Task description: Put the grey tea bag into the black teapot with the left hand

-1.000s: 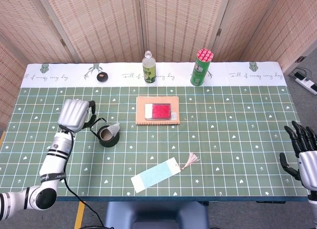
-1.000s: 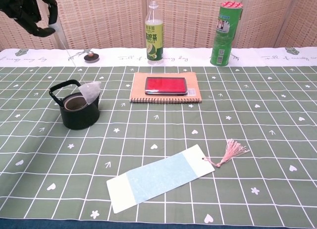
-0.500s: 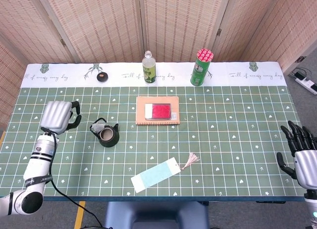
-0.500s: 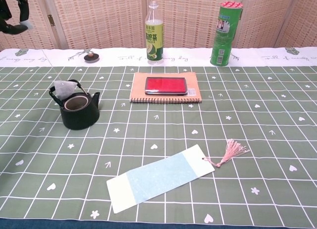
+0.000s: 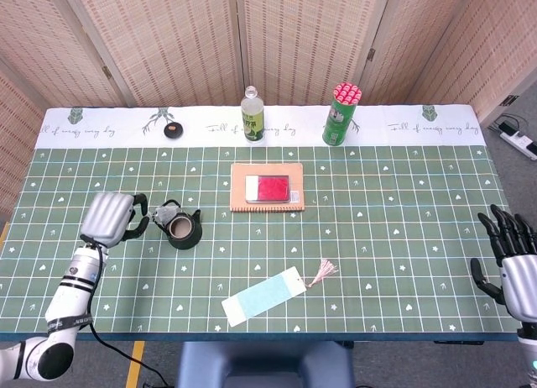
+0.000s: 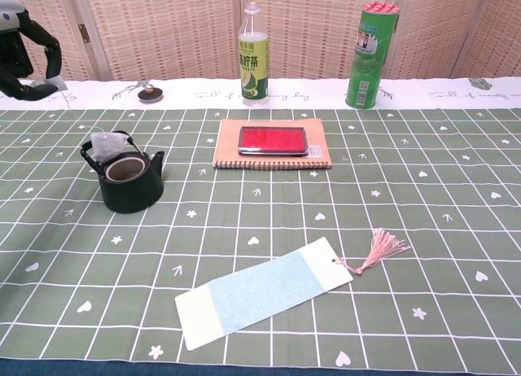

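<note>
— Where's the grey tea bag (image 6: 104,142)?
— Draped on the black teapot (image 6: 129,181) handle; the left robot hand (image 5: 110,219) pinches its tag.
— The right robot hand (image 5: 508,254)?
— Released, seen only overhead. The bench (image 6: 456,229) border reads "Full of sunny day."

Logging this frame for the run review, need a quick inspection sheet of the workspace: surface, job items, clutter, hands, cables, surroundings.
Surface: green grid tablecloth with a white printed strip along the far edge.
Job's things: black teapot, lid off; grey tea bag sits at the handle side of the rim, not inside; its tag is pinched by the left robot hand.
Clutter: notebook with a red case on it, bookmark with a pink tassel, green bottle, green canister, small black lid.
Hands: right robot hand at the table's right edge, fingers apart, holding nothing.
Cables: black cable along the left arm; power strip on the floor.
Surroundings: woven folding screens behind the table.
</note>
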Controlling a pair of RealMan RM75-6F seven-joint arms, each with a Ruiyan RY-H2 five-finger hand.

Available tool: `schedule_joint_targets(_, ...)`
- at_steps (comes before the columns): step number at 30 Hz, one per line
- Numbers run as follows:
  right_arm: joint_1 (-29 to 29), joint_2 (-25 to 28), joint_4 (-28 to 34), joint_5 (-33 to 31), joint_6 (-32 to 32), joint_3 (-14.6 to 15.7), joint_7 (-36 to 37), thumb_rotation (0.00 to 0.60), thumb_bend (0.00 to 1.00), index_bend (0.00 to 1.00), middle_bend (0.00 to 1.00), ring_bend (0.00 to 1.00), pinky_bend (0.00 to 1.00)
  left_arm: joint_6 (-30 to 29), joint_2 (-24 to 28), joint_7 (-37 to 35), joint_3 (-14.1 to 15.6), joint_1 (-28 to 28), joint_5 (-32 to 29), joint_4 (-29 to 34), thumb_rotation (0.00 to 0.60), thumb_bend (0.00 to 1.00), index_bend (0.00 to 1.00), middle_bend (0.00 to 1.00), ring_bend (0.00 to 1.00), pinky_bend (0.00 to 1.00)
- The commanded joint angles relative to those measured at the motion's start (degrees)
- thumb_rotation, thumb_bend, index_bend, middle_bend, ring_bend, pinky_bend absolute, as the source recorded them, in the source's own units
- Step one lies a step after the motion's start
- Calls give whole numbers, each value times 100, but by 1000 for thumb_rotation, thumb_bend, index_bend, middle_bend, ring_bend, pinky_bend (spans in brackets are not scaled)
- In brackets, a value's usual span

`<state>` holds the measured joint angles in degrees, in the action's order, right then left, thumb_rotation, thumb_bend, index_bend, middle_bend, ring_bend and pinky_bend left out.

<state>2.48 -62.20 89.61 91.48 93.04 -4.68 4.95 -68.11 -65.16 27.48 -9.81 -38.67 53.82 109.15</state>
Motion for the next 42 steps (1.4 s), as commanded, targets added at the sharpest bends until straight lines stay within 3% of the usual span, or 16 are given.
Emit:
schedule_joint_targets(1, -5, 11, -7, 32, 16, 13, 30, 600, 509, 0, 0, 0, 0, -124, -38, 132, 64, 50, 85, 209, 600, 509, 600, 1000, 1000, 1000)
schedule_joint_targets(16, -140, 90, 12, 352, 402, 93, 201, 600, 510, 0, 0, 0, 0, -535, -435, 1041, 380, 154, 170, 867, 600, 509, 597, 1000, 1000, 1000)
schedule_joint_targets(34, -182, 104, 34, 522, 526, 141, 189, 600, 509, 0, 0, 0, 0, -687, -691, 1244, 734, 417, 409, 1050, 600, 509, 597, 1000, 1000, 1000)
schedule_joint_targets(42, -191, 101, 26, 571, 557, 154, 187, 600, 509, 0, 0, 0, 0, -609, -787, 873, 870, 620, 488, 855, 600, 509, 585, 1000, 1000, 1000)
